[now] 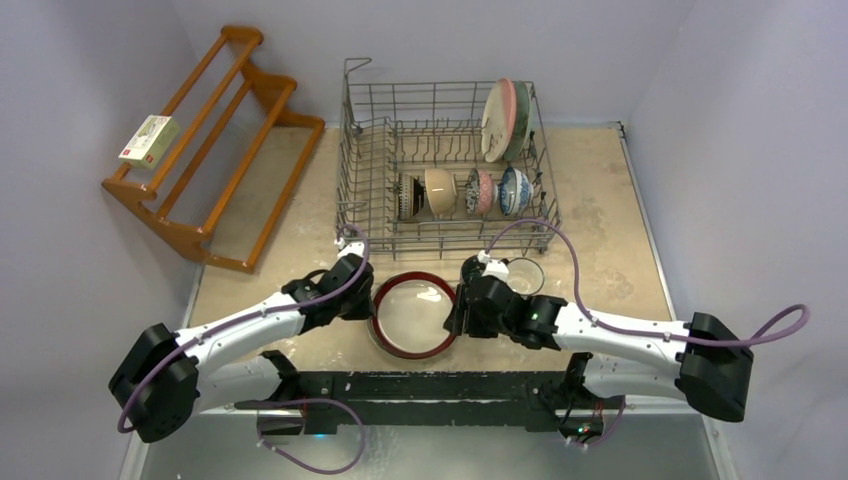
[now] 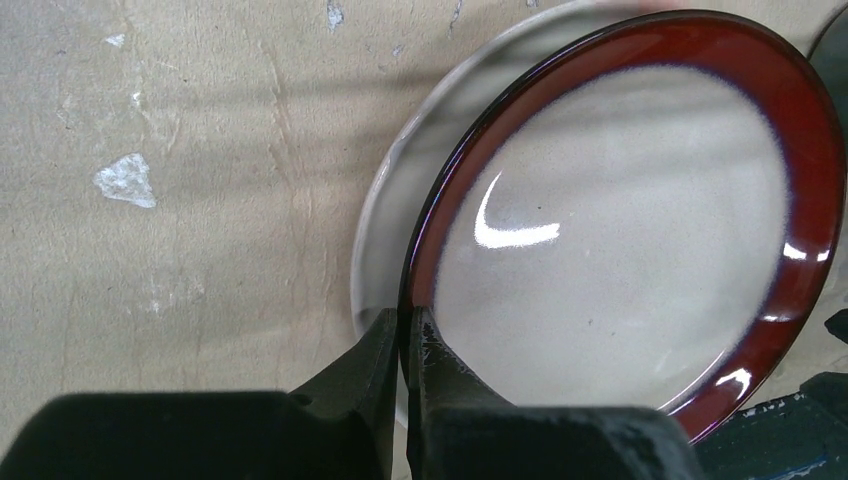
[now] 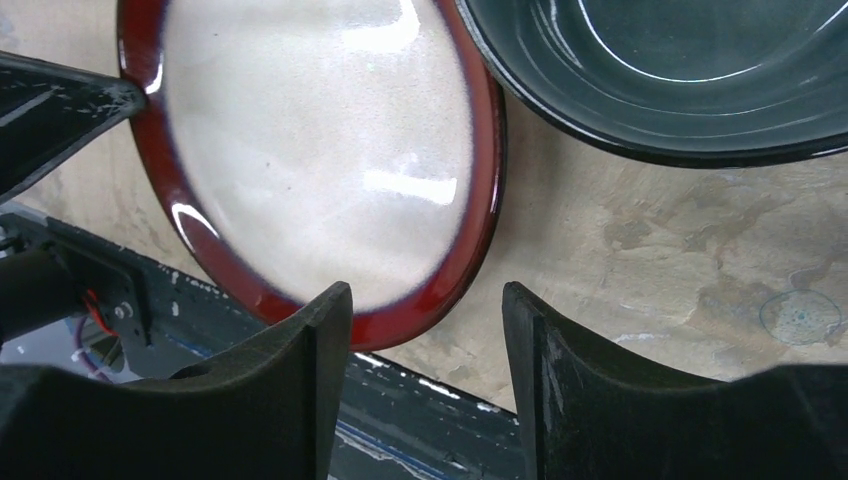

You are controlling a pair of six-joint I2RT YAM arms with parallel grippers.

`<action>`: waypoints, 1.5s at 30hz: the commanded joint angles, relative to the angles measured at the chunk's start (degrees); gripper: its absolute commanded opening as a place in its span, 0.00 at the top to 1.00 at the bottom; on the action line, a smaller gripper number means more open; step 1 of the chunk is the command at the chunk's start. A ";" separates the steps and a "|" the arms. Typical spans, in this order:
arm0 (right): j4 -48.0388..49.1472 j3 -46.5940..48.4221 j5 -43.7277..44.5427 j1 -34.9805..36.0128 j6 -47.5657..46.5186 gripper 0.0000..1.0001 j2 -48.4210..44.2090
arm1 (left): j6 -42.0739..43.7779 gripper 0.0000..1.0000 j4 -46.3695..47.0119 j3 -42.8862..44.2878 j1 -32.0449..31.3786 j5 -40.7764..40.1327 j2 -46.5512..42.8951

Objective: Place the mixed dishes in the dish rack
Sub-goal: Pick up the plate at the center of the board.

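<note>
A plate with a dark red rim and a beige centre (image 1: 412,318) lies near the table's front edge. My left gripper (image 1: 368,300) is shut on its left rim; the pinch shows in the left wrist view (image 2: 408,318), where the plate (image 2: 620,220) looks tilted over a pale crescent (image 2: 385,230). My right gripper (image 1: 457,310) is open at the plate's right rim, its fingers (image 3: 330,330) over the edge of the plate (image 3: 320,150). A dark teal bowl (image 1: 526,274) (image 3: 680,70) stands beside it. The grey wire dish rack (image 1: 345,160) holds upright plates (image 1: 505,120) and several bowls (image 1: 440,192).
A brown wooden slatted shelf (image 1: 215,150) with a small box (image 1: 150,140) on it stands at the back left. A black rail (image 1: 430,385) runs along the table's near edge, close under the plate. Walls close in left, right and behind the rack.
</note>
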 commanded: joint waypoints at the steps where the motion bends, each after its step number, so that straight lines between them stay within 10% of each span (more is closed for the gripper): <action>1: 0.61 -1.21 3.06 0.24 2.18 0.42 1.40 | 0.72 1.00 1.20 -1.83 -0.40 -2.21 1.11; 36: 12.00 -5.68 8.82 0.22 12.52 0.57 4.45 | -4.90 1.00 -3.28 -4.07 -0.49 -11.70 3.88; 45: 14.22 -6.31 8.51 0.24 12.68 0.82 4.78 | -4.83 1.00 -3.34 -3.98 -0.82 -11.73 4.10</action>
